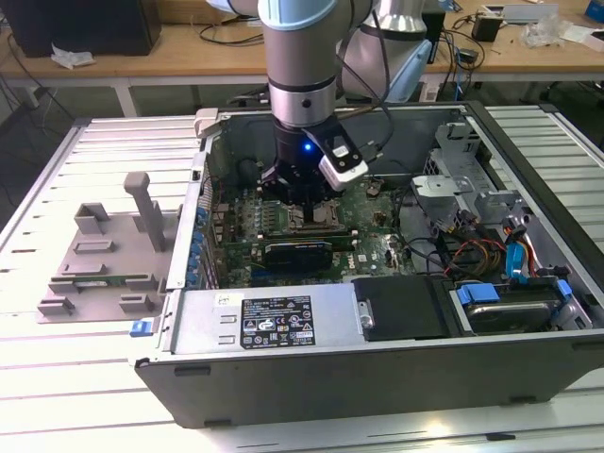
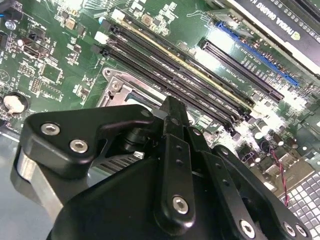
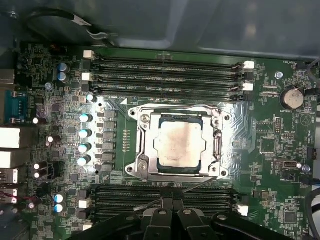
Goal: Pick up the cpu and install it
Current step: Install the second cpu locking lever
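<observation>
Claw (image 1: 304, 196) low inside the open computer case (image 1: 528, 363), directly above the motherboard socket; closed, holding nothing. In the first wrist view, black claw links (image 3: 170, 222) just beside the socket frame (image 3: 216, 132), with the cpu (image 3: 179, 144) lying flat in the socket, silvery top up, apart from the claw. Memory slots (image 3: 165, 70) on either side of the socket. Left of the case in the exterior view, a grey tray (image 1: 104, 269) with upright posts on the ribbed surface (image 1: 57, 396).

Ribbed pale metal tabletop (image 1: 57, 396), wooden bench (image 1: 179, 52) behind — cables, dark box (image 1: 85, 24) on it
</observation>
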`<state>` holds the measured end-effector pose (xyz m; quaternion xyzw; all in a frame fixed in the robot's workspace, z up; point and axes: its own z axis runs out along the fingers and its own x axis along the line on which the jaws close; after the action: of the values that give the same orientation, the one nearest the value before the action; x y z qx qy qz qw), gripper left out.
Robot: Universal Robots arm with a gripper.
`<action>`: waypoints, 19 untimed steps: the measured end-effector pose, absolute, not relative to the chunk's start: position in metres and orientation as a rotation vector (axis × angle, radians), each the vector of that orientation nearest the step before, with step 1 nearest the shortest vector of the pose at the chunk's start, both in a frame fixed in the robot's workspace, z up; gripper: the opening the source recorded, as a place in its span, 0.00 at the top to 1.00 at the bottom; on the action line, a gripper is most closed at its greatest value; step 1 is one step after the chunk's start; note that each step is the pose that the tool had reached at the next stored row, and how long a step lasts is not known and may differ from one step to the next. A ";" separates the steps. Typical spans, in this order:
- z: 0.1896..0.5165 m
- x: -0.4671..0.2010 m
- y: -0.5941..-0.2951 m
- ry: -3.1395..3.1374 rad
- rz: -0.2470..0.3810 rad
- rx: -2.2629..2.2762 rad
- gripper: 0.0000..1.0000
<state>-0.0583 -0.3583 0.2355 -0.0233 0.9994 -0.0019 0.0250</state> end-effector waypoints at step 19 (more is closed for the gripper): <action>0.226 -0.076 -0.363 3.091 0.000 -0.072 0.89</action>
<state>-0.0758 -0.3635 0.2263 -0.0232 0.9994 -0.0001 0.0251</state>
